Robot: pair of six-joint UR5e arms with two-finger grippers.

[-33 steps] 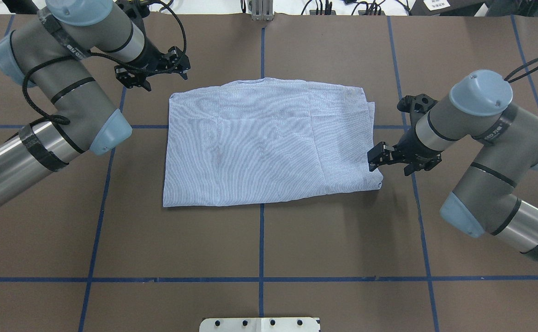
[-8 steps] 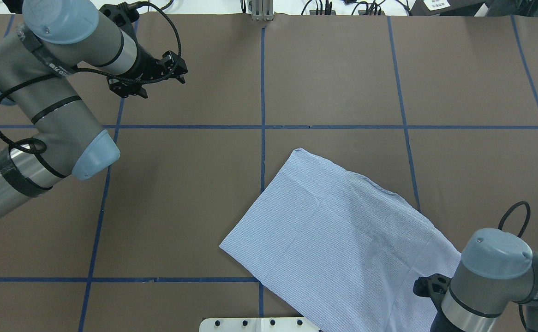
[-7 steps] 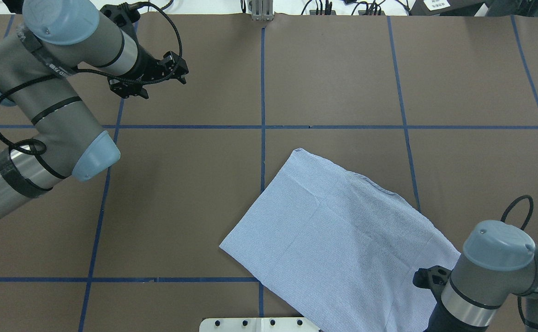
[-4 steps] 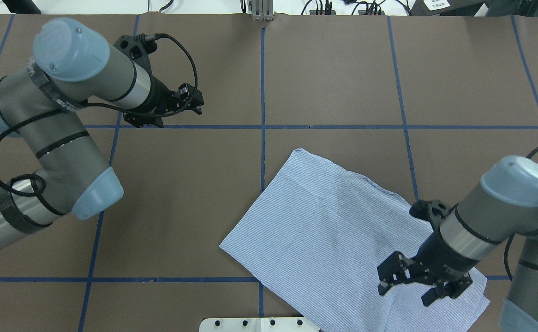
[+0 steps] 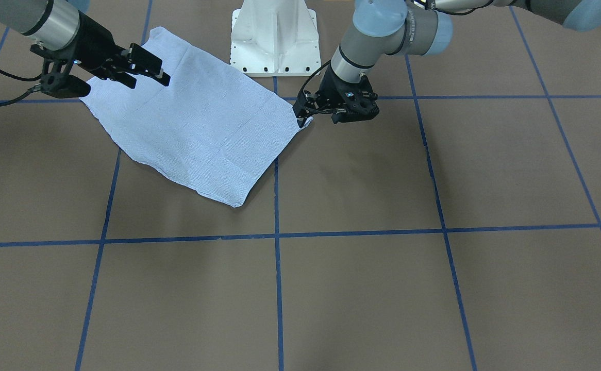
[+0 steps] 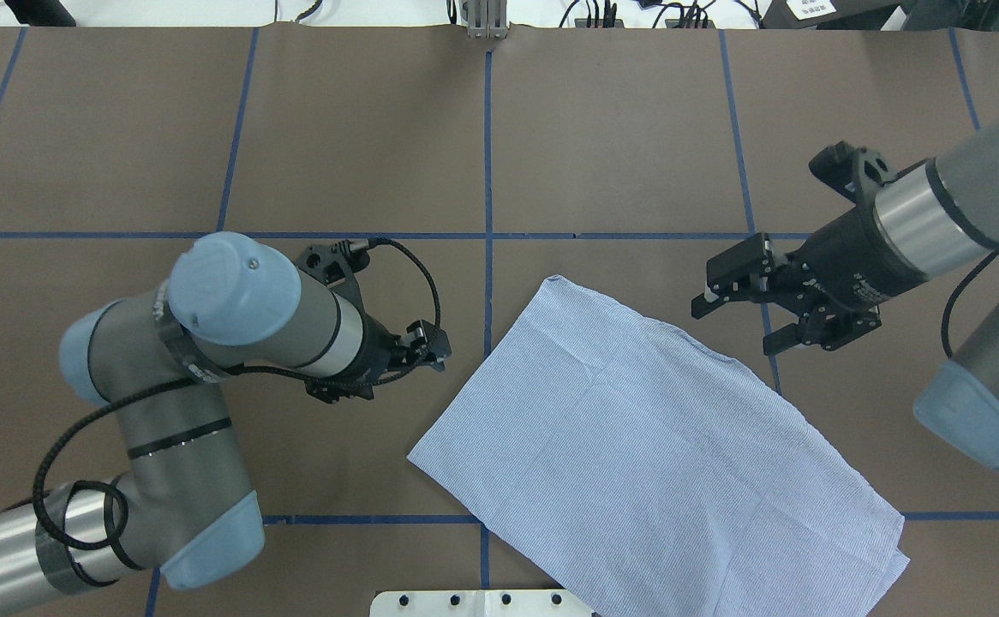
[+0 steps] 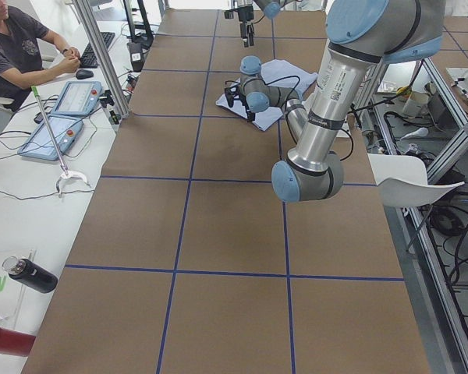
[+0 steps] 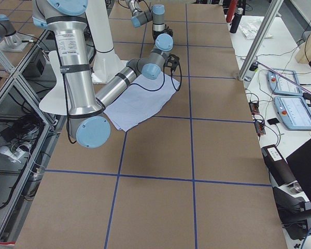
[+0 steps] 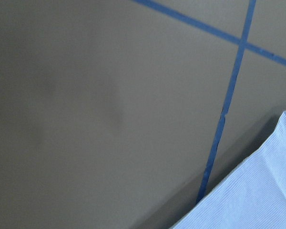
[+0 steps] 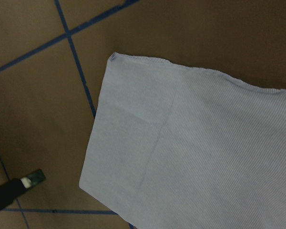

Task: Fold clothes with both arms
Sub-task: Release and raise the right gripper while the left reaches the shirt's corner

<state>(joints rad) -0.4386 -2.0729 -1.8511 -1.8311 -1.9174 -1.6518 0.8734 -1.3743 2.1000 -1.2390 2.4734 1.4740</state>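
The blue-and-white striped shirt (image 6: 654, 454) lies folded flat as a skewed rectangle near the robot's base, right of the middle. It also shows in the front view (image 5: 192, 123). Collar, buttons and pocket are hidden. My left gripper (image 6: 441, 347) is open and empty, just off the shirt's left corner; in the front view (image 5: 303, 117) its tips stand at that corner. My right gripper (image 6: 731, 330) is open and empty, in the air beyond the shirt's far edge. The left wrist view shows the far corner (image 9: 257, 195); the right wrist view shows the shirt (image 10: 205, 152) from above.
The brown table (image 6: 337, 128) carries a grid of blue tape lines. The white pedestal base (image 5: 274, 36) stands at the near edge, touching the shirt's side. An operator (image 7: 15, 47) sits by tablets beyond the far edge.
The right gripper dragged the shirt from the table's middle to near the base, let go, then lifted away to beyond the far edge. The left arm swung in to the shirt's left corner.
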